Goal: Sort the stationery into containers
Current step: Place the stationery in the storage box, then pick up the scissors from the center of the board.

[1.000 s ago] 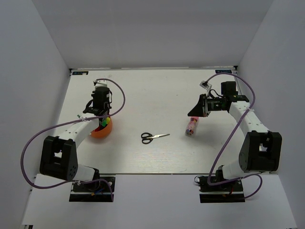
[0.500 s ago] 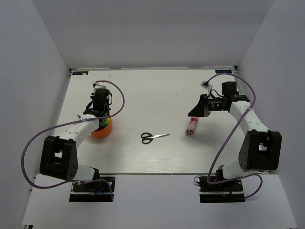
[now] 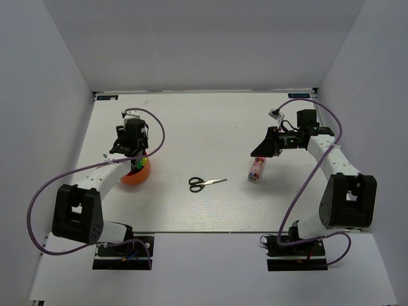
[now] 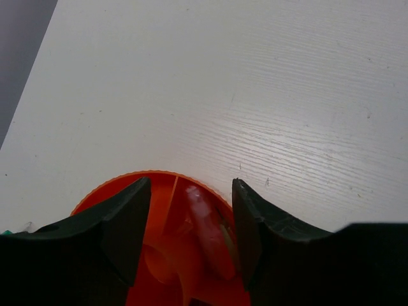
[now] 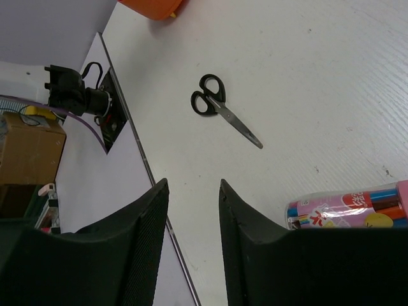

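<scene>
As both arms stay nearly still, the left fingers (image 4: pixel 124 220) spread wider than a second ago and hang empty just above the orange cup (image 3: pixel 137 177), which already holds bright markers and other small pieces. The right fingers (image 5: pixel 143 236), clenched a second ago, now stand parted with nothing between them. They sit high above and beside the pink-capped tube (image 3: pixel 256 169), which lies unmoved on its side on the tabletop (image 3: pixel 210 121). The scissors (image 3: pixel 205 183) lie alone between cup and tube, apart from both. With both arms free, the scissors look the likeliest next pick, and the tube remains unsorted.
</scene>
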Tool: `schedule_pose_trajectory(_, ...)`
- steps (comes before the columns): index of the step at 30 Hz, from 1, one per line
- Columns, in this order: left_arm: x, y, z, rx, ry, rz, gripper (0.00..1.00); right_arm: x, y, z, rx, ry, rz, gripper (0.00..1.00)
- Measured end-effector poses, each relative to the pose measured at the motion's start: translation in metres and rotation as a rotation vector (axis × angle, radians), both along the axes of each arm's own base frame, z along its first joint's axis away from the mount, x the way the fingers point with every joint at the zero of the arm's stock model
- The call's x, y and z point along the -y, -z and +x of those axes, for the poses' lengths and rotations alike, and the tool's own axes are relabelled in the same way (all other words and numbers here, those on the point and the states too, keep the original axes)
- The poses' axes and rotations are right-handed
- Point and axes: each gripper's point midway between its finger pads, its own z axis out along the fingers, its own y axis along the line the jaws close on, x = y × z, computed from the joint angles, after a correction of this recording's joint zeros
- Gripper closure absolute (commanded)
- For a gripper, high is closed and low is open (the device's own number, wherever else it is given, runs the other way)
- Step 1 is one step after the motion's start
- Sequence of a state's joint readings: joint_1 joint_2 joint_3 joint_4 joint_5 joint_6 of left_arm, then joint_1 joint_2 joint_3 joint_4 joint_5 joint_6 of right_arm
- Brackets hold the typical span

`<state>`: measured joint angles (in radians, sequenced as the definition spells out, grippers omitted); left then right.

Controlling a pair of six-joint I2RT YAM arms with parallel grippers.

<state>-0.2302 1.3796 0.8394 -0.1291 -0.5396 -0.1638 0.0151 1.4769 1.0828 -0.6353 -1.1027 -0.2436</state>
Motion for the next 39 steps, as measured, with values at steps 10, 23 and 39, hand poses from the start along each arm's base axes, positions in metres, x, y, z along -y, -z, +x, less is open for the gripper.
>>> schedule_pose_trajectory(10,0.003,-0.013,-0.008,0.018,0.010,-0.021,0.91,0.000,0.001,-0.001,-0.006,0.002,-0.003,0.63)
schedule_pose_trajectory(23,0.185,-0.072,-0.043,-0.123,0.650,-0.279,0.33,0.031,0.039,0.027,-0.078,0.161,-0.274,0.37)
schedule_pose_trajectory(39,0.221,0.067,-0.122,-0.765,0.574,-0.423,0.59,0.051,0.046,0.036,-0.089,0.237,-0.328,0.37)
